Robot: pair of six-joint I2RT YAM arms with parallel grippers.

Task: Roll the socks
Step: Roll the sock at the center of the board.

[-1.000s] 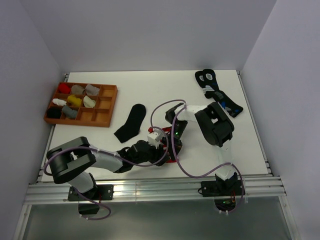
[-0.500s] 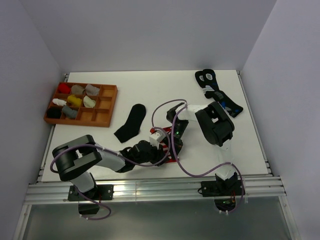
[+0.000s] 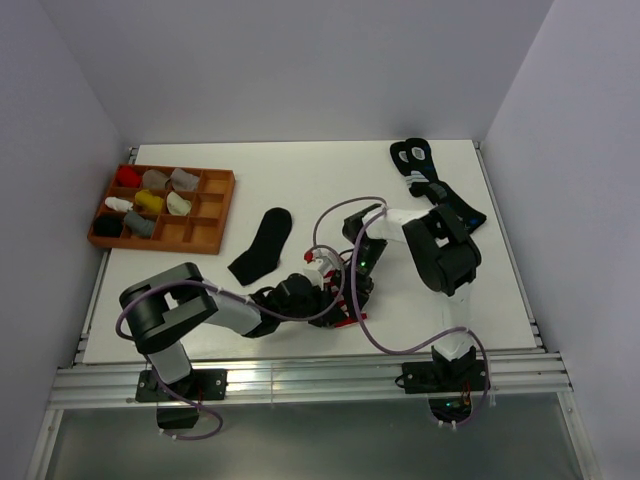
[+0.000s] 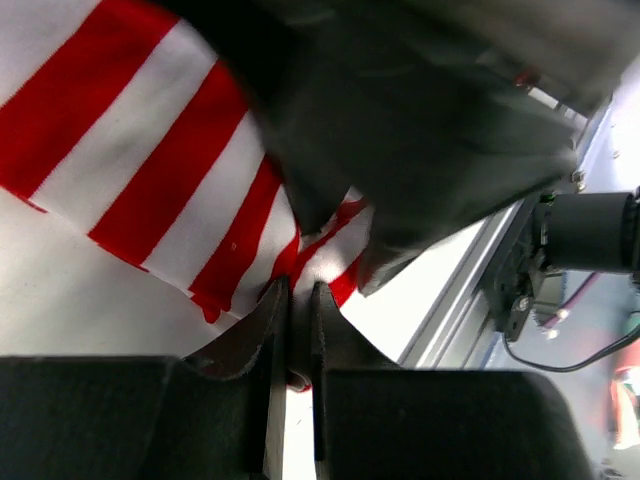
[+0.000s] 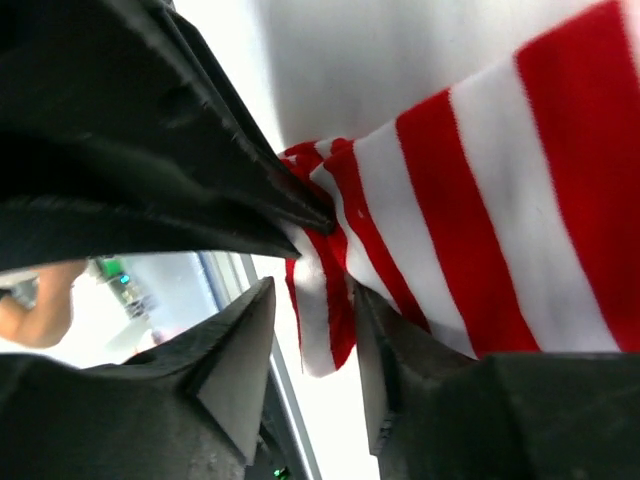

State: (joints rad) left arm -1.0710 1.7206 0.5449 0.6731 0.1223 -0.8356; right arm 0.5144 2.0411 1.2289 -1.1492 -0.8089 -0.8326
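Sitting at the left of the bench (image 3: 300, 180), one tray (image 3: 215, 215) is holding eight small bundles (image 3: 148, 202), one to a cell. I am taking that as the place where rolled socks are ending up. Just right of it, one black sock (image 3: 262, 245) is lying flat, apart from both arms, probably waiting its turn.

The left arm (image 3: 225, 315) is reaching low along the front of the bench. Its jaws are clenching a thin edge of the one striped sock (image 4: 130, 150), likely pinning that end so the roll is not slipping loose. This sock is lying on the bench near the front edge, under the two wrists.

The right arm (image 3: 440, 250) is bending down onto the sock from the other side. Its jaws are standing parted, and the sock's corner is lying loose in the gap, not clamped. I am judging that they are looking for a fresh hold.

At the far right, two dark ringed socks (image 3: 412, 155) are lying one behind the other, well apart from the work.
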